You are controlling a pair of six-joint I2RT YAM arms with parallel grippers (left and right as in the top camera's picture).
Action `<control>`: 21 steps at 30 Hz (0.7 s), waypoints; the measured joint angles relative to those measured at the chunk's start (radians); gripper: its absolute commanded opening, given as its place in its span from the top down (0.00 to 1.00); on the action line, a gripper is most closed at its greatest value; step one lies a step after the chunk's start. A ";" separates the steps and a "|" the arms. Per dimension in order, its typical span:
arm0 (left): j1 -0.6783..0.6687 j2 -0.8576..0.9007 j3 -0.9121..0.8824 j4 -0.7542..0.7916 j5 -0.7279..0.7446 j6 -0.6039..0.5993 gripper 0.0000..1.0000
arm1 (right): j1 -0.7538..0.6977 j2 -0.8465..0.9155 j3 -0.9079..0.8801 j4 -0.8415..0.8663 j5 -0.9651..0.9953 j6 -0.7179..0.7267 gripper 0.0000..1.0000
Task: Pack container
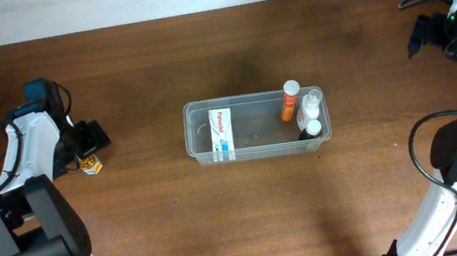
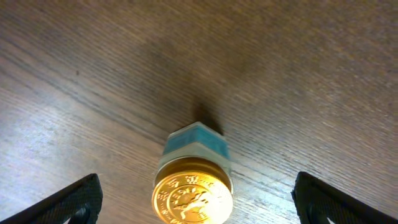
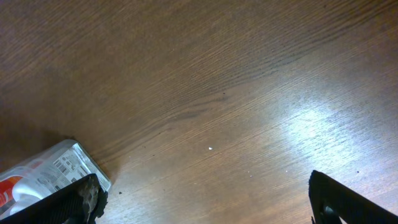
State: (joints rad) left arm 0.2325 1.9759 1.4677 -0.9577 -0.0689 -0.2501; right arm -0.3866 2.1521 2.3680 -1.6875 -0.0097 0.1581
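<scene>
Overhead, the near half of the bench [image 1: 250,222] is open wood between the arm bases. Mid-bench sits the container [image 1: 257,133], mouth up, long axis running left edge to right edge, room on every side. It holds a white box [image 1: 223,133] at its left end, and an orange bottle [image 1: 289,102] and small clear bottles [image 1: 311,117] at its right. Near the left edge, the left gripper [image 2: 196,185] is spread wide around a gold-lidded jar [image 2: 196,143], untouched. At the far right corner, the right gripper [image 3: 204,185] gapes, holding nothing.
</scene>
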 measured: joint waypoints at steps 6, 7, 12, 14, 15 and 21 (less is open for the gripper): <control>0.000 0.000 0.000 0.002 0.014 0.007 0.11 | 0.000 0.000 0.000 0.000 0.000 0.000 0.02; 0.000 0.000 0.000 0.002 0.014 0.007 0.11 | 0.000 0.000 0.000 0.000 0.000 0.000 0.02; 0.000 0.000 0.000 0.005 0.014 0.008 0.11 | 0.000 0.000 0.000 0.000 0.000 0.000 0.02; 0.000 0.000 0.000 0.006 0.014 0.008 0.11 | 0.000 0.000 0.000 0.000 0.000 0.000 0.02; 0.000 0.000 0.000 0.008 0.014 0.008 0.11 | 0.000 0.000 0.000 0.000 0.000 0.000 0.01; 0.000 0.000 0.000 0.021 0.014 0.008 0.16 | 0.000 0.000 0.000 0.000 0.000 0.000 0.02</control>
State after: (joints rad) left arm 0.2329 1.9759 1.4677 -0.9367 -0.0551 -0.2424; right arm -0.3866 2.1521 2.3680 -1.6875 -0.0097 0.1581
